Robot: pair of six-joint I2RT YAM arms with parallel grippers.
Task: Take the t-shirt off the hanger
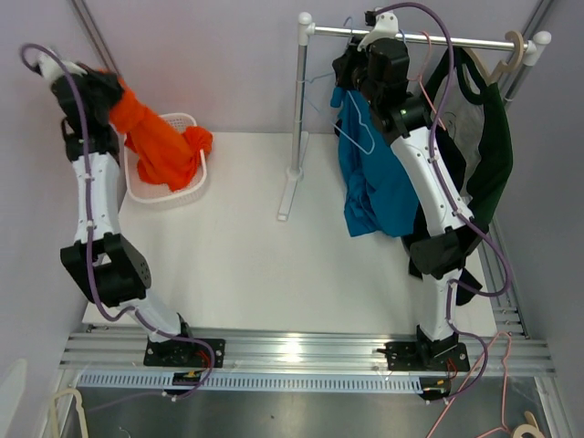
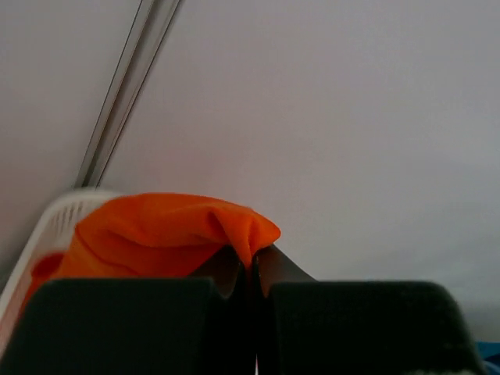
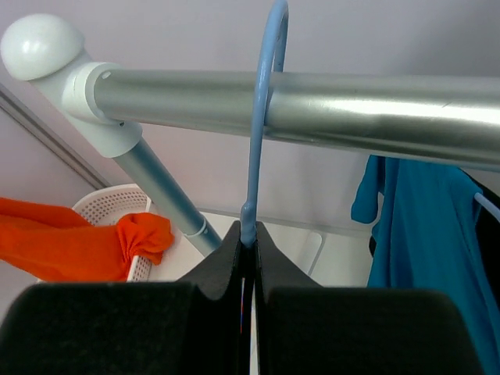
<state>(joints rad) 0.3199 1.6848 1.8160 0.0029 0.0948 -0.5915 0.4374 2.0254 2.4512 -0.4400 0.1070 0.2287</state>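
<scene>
so there's a white laundry basket (image 1: 178, 196) sitting at the back left of the white table (image 1: 237, 265), plus a metal clothes rack (image 1: 299, 109) on the right with a teal top (image 1: 379, 192) and a dark green one (image 1: 497, 155) hanging off it

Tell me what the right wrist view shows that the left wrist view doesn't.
Only right wrist: the right gripper shut on the blue hanger, which hooks over the silver rail, and a teal shirt hanging. Only left wrist: the left gripper pinching a fold of the orange garment. Both: the orange garment and the white basket.
</scene>
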